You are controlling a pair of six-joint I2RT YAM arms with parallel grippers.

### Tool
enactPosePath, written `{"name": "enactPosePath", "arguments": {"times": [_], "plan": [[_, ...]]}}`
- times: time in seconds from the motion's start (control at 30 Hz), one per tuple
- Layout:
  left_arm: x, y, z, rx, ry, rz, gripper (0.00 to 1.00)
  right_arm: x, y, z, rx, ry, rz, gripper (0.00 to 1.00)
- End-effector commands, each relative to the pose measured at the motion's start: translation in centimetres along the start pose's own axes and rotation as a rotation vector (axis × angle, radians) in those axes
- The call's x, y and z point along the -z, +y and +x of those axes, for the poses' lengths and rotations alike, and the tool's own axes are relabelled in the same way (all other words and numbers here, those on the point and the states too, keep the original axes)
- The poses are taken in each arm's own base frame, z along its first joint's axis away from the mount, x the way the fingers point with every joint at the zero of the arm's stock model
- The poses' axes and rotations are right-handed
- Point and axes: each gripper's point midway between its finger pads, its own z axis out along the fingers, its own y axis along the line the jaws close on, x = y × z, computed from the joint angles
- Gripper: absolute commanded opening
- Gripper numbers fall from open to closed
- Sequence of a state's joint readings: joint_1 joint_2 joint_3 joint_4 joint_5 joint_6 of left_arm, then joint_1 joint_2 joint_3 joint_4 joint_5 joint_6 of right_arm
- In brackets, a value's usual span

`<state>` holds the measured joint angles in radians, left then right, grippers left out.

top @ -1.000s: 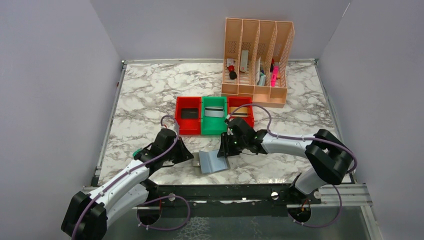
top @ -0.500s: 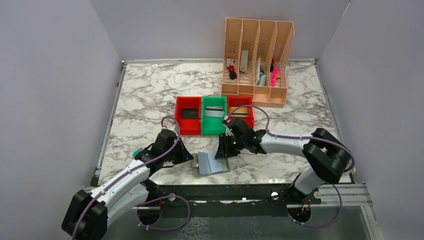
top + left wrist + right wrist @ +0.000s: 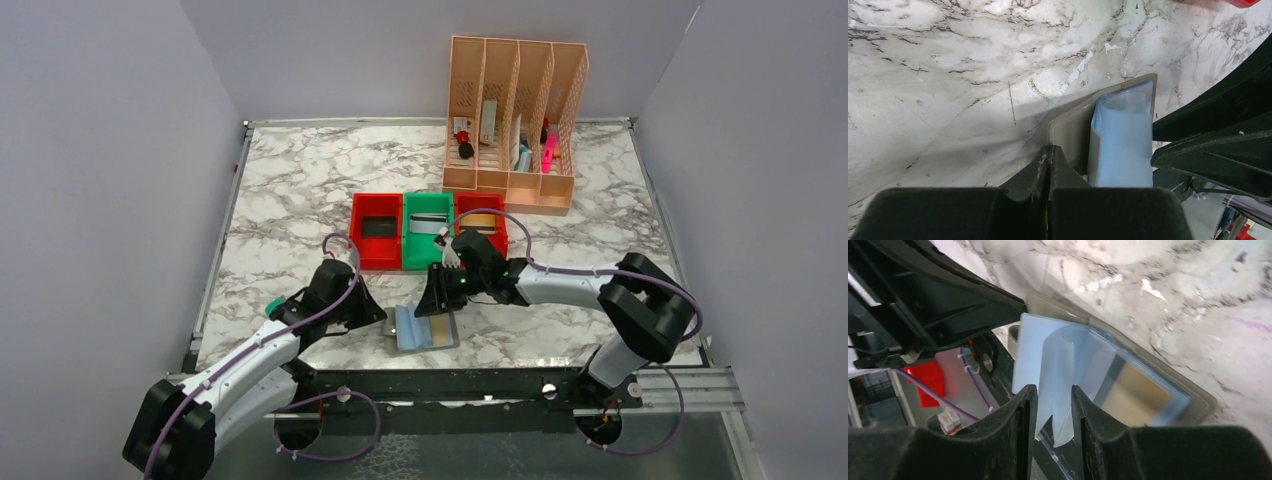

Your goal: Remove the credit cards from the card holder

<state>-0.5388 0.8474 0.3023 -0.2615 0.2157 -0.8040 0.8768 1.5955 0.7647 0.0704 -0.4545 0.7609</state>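
Observation:
The grey card holder (image 3: 425,330) lies open on the marble near the front edge. My left gripper (image 3: 386,318) is shut on its left grey edge, as the left wrist view shows (image 3: 1049,150); the holder's grey panel (image 3: 1070,130) and light blue pockets (image 3: 1123,145) lie just past it. My right gripper (image 3: 432,303) is over the holder. In the right wrist view (image 3: 1054,395) its jaws stand a little apart with loose light blue pocket leaves (image 3: 1060,365) between them. A gold-tan card (image 3: 1135,392) sits in a clear pocket. A black card (image 3: 380,226) lies in the left red bin, a silver-grey card (image 3: 428,222) in the green bin.
Three small bins stand in a row behind the holder: red (image 3: 377,265), green (image 3: 427,264), red (image 3: 501,225). A tall peach slotted organiser (image 3: 512,120) with small items stands at the back. The table's front rail lies just below the holder.
My right gripper has moved left and up over the holder. The holder lies in about the same place, and the gold-tan card now shows. The left gripper has kept its hold.

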Motion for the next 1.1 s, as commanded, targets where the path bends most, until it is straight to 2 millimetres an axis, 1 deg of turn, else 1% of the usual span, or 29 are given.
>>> {"name": "enactPosePath", "arguments": {"times": [0.0, 0.2, 0.4, 0.47, 0.57, 0.63, 0.7, 0.77, 0.8, 0.83, 0.93, 1.07], "plan": [[0.0, -0.6, -0.2, -0.004, -0.016, 0.030, 0.00, -0.6, 3.1, -1.0, 0.009, 0.007, -0.138, 0.36], [0.0, -0.6, -0.2, 0.006, -0.023, 0.032, 0.00, -1.6, 3.4, -0.4, 0.020, 0.059, -0.164, 0.36], [0.0, -0.7, -0.4, 0.013, -0.032, 0.032, 0.00, -2.7, 4.6, 0.3, 0.065, 0.116, -0.185, 0.37], [0.0, -0.7, -0.4, 0.013, -0.032, 0.033, 0.00, -2.7, 4.8, 0.4, 0.076, 0.127, -0.183, 0.38], [0.0, -0.7, -0.5, 0.016, -0.035, 0.035, 0.00, -1.7, 3.8, -0.4, 0.090, 0.046, -0.098, 0.38], [0.0, -0.7, -0.5, 0.020, -0.038, 0.034, 0.00, -0.7, 2.3, -1.4, 0.100, -0.028, 0.018, 0.41], [0.1, -0.7, -0.5, 0.019, -0.040, 0.037, 0.00, 0.5, 0.3, -2.0, 0.095, -0.085, 0.145, 0.44], [0.1, -0.7, -0.5, 0.019, -0.045, 0.038, 0.00, 1.6, -1.7, -1.9, 0.087, -0.120, 0.246, 0.47], [0.1, -0.8, -0.6, 0.018, -0.046, 0.039, 0.00, 2.2, -2.4, -1.7, 0.085, -0.132, 0.278, 0.48], [0.1, -0.8, -0.6, 0.018, -0.047, 0.040, 0.00, 2.5, -3.2, -1.3, 0.079, -0.129, 0.307, 0.49], [0.1, -0.9, -0.6, 0.017, -0.046, 0.041, 0.00, 2.8, -4.0, -0.1, 0.057, -0.110, 0.319, 0.51], [0.1, -0.8, -0.6, 0.018, -0.046, 0.040, 0.00, 2.2, -3.6, 1.0, 0.022, -0.082, 0.258, 0.51]]}}
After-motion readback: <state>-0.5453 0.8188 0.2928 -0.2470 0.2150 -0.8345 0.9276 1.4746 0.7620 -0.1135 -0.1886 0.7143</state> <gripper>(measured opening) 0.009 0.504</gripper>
